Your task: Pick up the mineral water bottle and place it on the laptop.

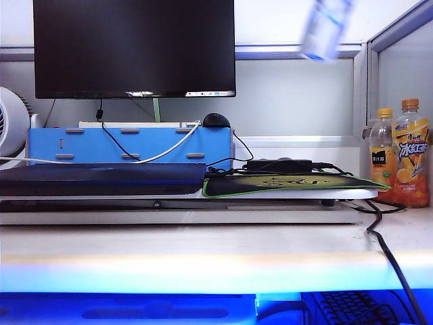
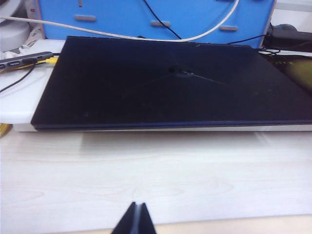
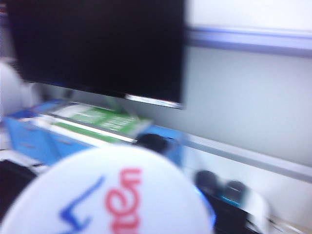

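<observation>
The mineral water bottle (image 1: pixel 327 27) hangs blurred and tilted high in the air at the upper right, above the mouse pad. Its white cap (image 3: pixel 112 195), printed with blue and red letters, fills the near part of the right wrist view and hides the right gripper's fingers, so that gripper holds the bottle from out of sight. The laptop (image 1: pixel 101 177) lies shut and flat on a white stand at the left; its dark lid (image 2: pixel 170 83) is bare. My left gripper (image 2: pixel 137 205) is shut and empty, low over the pale table in front of the laptop.
A big black monitor (image 1: pixel 134 47) stands behind a blue box (image 1: pixel 128 145). A black-and-green mouse pad (image 1: pixel 284 183) with a power brick (image 1: pixel 279 164) lies right of the laptop. Two orange juice bottles (image 1: pixel 406 156) stand far right. A black cable (image 1: pixel 389 254) crosses the table.
</observation>
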You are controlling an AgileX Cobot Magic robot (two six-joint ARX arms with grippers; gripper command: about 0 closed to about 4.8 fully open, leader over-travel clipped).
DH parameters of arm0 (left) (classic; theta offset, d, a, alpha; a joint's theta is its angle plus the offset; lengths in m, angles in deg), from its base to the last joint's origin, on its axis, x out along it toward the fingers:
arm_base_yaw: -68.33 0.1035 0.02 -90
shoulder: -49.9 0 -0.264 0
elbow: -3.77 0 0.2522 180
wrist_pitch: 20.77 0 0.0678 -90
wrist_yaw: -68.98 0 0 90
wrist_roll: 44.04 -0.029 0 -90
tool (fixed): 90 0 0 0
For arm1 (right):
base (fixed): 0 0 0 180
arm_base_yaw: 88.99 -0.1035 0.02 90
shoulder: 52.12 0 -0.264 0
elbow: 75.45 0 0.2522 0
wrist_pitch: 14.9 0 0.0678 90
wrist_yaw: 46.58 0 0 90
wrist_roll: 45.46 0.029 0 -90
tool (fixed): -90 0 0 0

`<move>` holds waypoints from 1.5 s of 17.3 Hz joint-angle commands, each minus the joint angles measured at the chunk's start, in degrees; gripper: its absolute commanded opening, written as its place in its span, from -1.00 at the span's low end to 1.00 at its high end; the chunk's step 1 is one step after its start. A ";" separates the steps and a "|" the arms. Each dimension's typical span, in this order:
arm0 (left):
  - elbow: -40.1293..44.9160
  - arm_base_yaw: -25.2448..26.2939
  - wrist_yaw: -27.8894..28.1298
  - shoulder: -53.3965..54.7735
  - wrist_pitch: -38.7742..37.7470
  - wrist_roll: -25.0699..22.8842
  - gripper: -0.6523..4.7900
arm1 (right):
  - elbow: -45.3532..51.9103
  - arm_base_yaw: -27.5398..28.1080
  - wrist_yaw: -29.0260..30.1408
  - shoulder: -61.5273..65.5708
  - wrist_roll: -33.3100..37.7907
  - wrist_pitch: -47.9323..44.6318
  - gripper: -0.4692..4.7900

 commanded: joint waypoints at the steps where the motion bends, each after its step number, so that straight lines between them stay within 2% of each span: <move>1: 0.02 0.02 -0.35 -0.13 -0.31 -0.07 -0.77 | -8.24 -4.46 1.11 5.97 0.24 -0.79 -0.84; 11: 0.02 0.02 -0.35 -0.13 -0.33 -0.07 -0.77 | -27.89 -16.96 0.94 28.37 0.24 -1.22 -0.84; 18: 0.02 0.02 -0.35 -0.13 -0.33 -0.09 -0.77 | -31.26 -23.17 0.50 36.74 0.13 -0.22 -0.84; 24: 0.02 0.02 -0.35 -0.13 -0.33 -0.09 -0.77 | -31.28 -27.82 -8.76 40.81 -4.76 2.47 -0.84; 26: 0.02 0.04 -0.33 -0.13 -0.33 -0.09 -0.77 | -31.28 -28.00 -9.86 41.55 -4.76 4.17 -0.84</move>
